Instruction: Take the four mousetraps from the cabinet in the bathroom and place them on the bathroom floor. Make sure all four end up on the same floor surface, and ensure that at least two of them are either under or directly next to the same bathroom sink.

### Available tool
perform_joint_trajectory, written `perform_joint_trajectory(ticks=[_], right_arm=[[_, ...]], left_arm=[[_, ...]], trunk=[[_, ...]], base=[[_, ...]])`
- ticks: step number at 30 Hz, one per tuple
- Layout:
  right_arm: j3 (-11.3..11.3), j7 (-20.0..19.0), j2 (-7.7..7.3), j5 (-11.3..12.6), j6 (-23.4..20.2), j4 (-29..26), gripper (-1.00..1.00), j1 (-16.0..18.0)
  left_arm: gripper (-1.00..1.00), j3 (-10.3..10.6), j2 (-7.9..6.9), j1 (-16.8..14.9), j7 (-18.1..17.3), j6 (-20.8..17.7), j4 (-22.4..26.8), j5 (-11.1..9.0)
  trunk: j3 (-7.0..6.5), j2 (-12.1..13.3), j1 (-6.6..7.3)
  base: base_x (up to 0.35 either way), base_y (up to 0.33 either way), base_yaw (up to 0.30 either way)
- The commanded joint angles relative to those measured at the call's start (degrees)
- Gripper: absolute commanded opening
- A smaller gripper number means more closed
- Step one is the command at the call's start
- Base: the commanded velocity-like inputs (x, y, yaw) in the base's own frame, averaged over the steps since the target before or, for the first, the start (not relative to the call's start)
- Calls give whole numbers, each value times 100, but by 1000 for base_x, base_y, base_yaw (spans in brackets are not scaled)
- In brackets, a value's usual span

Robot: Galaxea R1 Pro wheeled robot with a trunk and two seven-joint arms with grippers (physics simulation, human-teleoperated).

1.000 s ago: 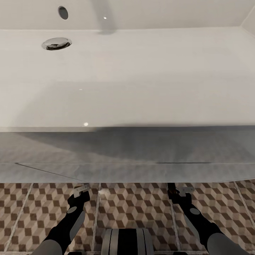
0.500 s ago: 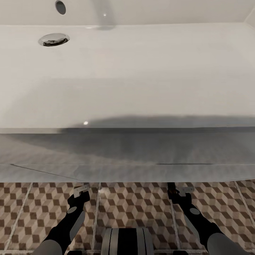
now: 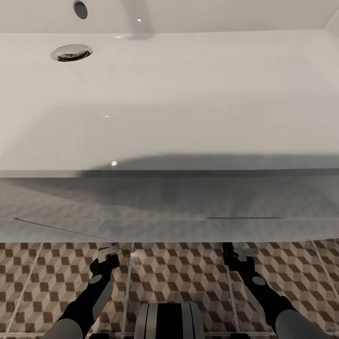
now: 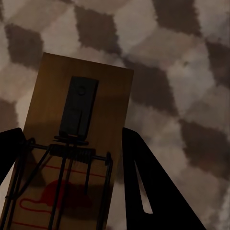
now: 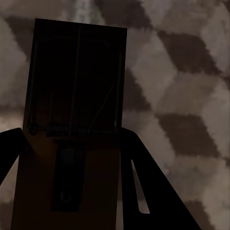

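Note:
In the left wrist view a tan mousetrap (image 4: 81, 96) with dark wire and a red mark sits between my dark fingers (image 4: 148, 187), just above the cube-pattern bathroom floor (image 4: 182, 72). My left gripper (image 3: 108, 252) is shut on it. A second mousetrap (image 5: 76, 76), dark in shadow, is gripped the same way by my right gripper (image 3: 239, 253). Both grippers hang low over the floor (image 3: 179, 273), right in front of the white drawer unit (image 3: 169, 207) under the wide white sink (image 3: 188, 94) with its chrome drain (image 3: 71, 52). The cabinet is out of view.
The sink's front edge and the drawer unit form a wall straight ahead of both arms. Patterned tiles stretch left and right of the grippers. My own base (image 3: 168, 321) shows at the bottom middle between the arms.
Only the sink in the picture shifted slightly a second ago, while the floor stayed in place; the shadow on the sink's front edge widened. Both arms and the held mousetraps keep the same pose.

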State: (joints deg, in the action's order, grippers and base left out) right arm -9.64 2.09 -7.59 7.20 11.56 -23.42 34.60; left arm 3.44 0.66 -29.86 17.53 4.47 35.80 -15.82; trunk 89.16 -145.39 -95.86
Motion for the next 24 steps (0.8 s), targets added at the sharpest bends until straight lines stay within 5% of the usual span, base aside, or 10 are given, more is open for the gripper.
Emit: perform_joint_trajectory(ticks=[1, 24], right_arm=[[-46, 2, -6, 79, 22, 4, -100, 3], [-50, 2, -6, 77, 25, 4, -100, 3]], left_arm=[[-100, 34, -5, -2, 23, 28, -2, -44], [-100, 34, -5, -3, 31, 31, -2, -44]], trunk=[[3, -1, 1], [91, -6, -9]], base=[[0, 0, 0], [0, 0, 0]])
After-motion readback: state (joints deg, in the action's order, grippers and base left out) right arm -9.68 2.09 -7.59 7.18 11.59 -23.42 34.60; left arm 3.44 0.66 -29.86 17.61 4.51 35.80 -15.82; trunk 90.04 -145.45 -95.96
